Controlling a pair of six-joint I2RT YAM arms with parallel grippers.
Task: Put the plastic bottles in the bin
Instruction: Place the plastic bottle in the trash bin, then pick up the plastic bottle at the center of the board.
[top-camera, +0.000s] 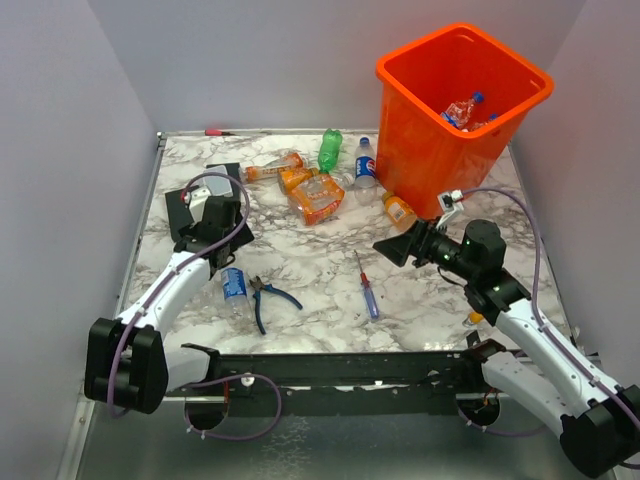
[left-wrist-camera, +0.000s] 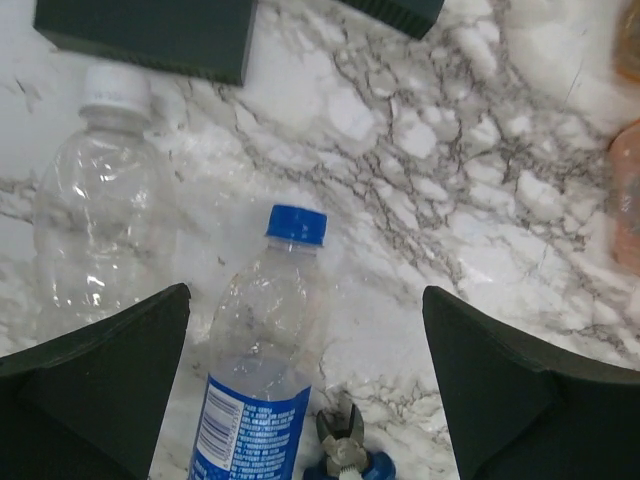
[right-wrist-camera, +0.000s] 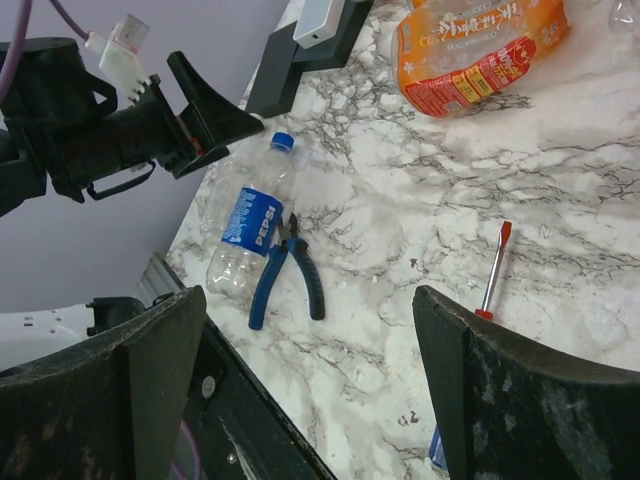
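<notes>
The orange bin (top-camera: 415, 150) stands at the back right with a few bottles (top-camera: 462, 108) inside. Green (top-camera: 330, 150), Pepsi (top-camera: 365, 162) and orange (top-camera: 317, 197) bottles lie in front of it to the left, and a small orange one (top-camera: 399, 212) lies at its foot. My left gripper (top-camera: 222, 248) is open and empty above a clear blue-capped Pepsi bottle (left-wrist-camera: 270, 350). A clear white-capped bottle (left-wrist-camera: 95, 210) lies beside it. My right gripper (top-camera: 392, 250) is open and empty, hovering in front of the bin over the table (right-wrist-camera: 308, 300).
Blue-handled pliers (top-camera: 268, 298) lie right of the Pepsi bottle (top-camera: 235, 288). A blue-and-red screwdriver (top-camera: 366, 285) lies mid-table. Black blocks (top-camera: 215, 180) sit at the far left. Grey walls close in the marble table (top-camera: 320, 320) on three sides.
</notes>
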